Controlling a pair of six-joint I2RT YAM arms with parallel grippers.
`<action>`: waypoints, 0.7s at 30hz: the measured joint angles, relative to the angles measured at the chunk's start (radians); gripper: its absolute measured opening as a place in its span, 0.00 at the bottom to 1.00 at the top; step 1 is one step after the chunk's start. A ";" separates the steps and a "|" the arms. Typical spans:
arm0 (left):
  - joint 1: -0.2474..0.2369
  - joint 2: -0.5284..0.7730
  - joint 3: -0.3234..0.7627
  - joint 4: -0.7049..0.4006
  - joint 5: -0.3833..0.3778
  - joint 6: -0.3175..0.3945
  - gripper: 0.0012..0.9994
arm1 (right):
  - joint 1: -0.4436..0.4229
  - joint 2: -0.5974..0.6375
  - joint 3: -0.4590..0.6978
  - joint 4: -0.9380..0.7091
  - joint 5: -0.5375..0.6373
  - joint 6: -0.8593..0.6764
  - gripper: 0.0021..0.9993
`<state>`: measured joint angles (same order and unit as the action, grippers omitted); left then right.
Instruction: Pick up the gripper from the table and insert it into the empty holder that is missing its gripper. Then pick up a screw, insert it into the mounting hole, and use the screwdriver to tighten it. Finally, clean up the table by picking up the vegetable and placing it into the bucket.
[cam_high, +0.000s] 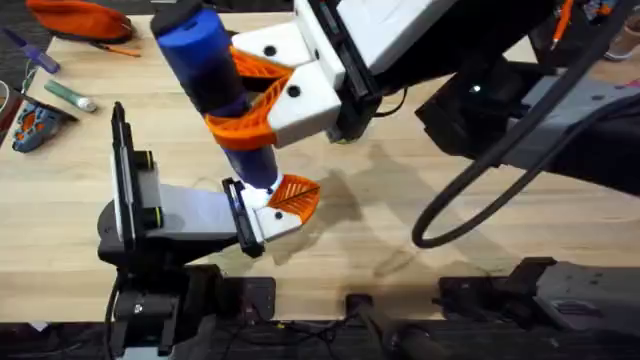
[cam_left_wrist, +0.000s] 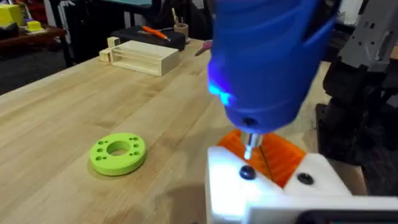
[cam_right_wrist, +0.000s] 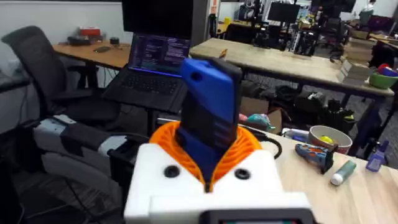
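Overhead view: we see a light wooden desk (cam_high: 470, 130) with both arms over it.
Right gripper: the right gripper (cam_high: 255, 100), white with orange pads, is clenched around the blue screwdriver (cam_high: 205, 60), which stands nearly upright, tip down.
Left gripper: the left gripper (cam_high: 262, 212) lies low near the desk's front edge; its fingers are closed.
Orange piece: the small orange ribbed gripper (cam_high: 297, 195) sits in its white holder (cam_high: 272, 222) at the left arm's tip, directly under the screwdriver.
Screw point: in the left wrist view the metal tip (cam_left_wrist: 250, 144) meets the top face of the white holder (cam_left_wrist: 273, 186), just above a dark screw (cam_left_wrist: 247, 173); a blue light (cam_left_wrist: 219, 94) glows on the screwdriver body.
Desk, far left corner: we see an orange cloth-like object (cam_high: 82, 18), a small bottle (cam_high: 70, 95) and other small items.
Desk surface: a flat green ring-shaped dish (cam_left_wrist: 118, 152) lies on bare wood, well apart from a pale wooden box (cam_left_wrist: 142, 56) toward the far edge.
Room: in the right wrist view we see an open laptop (cam_right_wrist: 152, 68) on another desk, a dark office chair (cam_right_wrist: 40, 59) and more workbenches behind.
Right wrist view, desk items: a white bowl with something yellow in it and a bottle (cam_right_wrist: 343, 172) lie by the desk's edge.
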<state>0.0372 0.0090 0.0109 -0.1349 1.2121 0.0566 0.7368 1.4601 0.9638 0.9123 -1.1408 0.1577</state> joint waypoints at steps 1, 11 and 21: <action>0.000 0.000 0.000 0.000 0.000 0.000 0.01 | 0.000 0.000 0.000 0.000 0.000 0.000 0.02; 0.000 0.000 0.000 0.000 0.000 0.000 0.01 | 0.000 0.005 0.000 -0.016 0.000 0.022 0.02; 0.000 0.000 0.000 0.000 0.000 0.000 0.01 | 0.000 0.030 0.000 -0.022 0.015 0.025 0.02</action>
<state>0.0372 0.0090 0.0109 -0.1349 1.2125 0.0563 0.7368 1.4899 0.9638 0.8901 -1.1255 0.1825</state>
